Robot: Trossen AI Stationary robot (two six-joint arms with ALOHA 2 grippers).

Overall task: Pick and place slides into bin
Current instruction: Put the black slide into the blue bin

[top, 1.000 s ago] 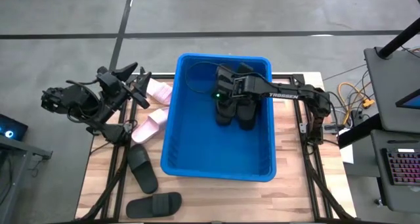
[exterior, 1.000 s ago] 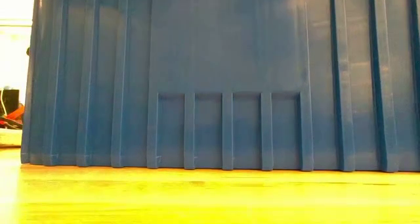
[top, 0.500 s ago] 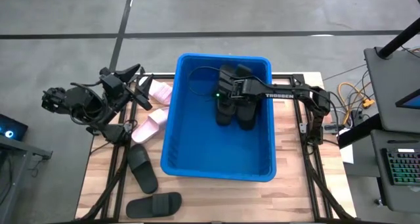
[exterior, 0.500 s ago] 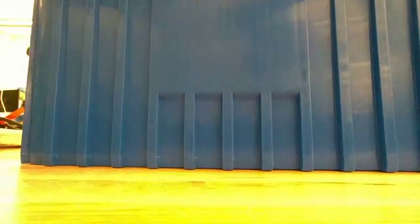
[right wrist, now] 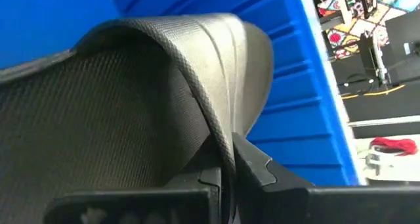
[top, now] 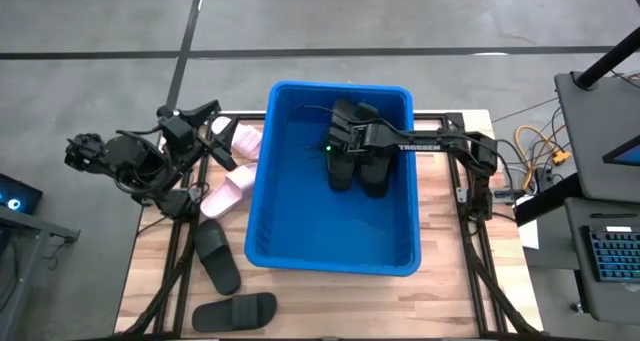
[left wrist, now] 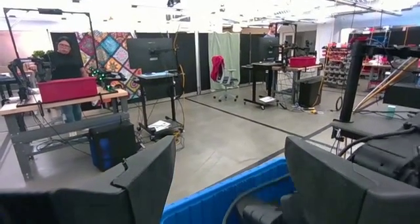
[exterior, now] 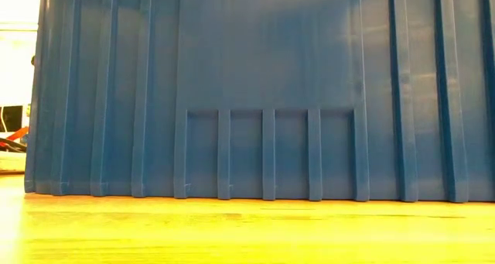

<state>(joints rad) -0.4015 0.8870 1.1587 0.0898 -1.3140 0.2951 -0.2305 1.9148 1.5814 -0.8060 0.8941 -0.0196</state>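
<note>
1. Slides are both inside and outside the bin [top: 262, 211], a deep blue tub that fills the middle of the wooden desk [top: 445, 271].
2. Inside the bin, toward its far end, two black slides [top: 375, 173] hang side by side from the right hand above the floor of the tub.
3. The right hand [top: 338, 141] is inside the bin above those slides, its fingers pinched shut on the ribbed straps of both; the right wrist view shows the strap edge clamped between the fingertips, with the blue wall just behind.
4. The bin floor, toward the near end, is bare blue plastic.
5. Outside the bin, on the left part of the desk, two pale pink slides [top: 228, 191] lie close to the bin wall.
6. Nearer the front on that side lie two more black slides [top: 217, 257], one angled, one near the desk edge.
7. The left hand [top: 205, 121] hangs over the far left corner of the desk, fingers spread apart and holding nothing.
</note>
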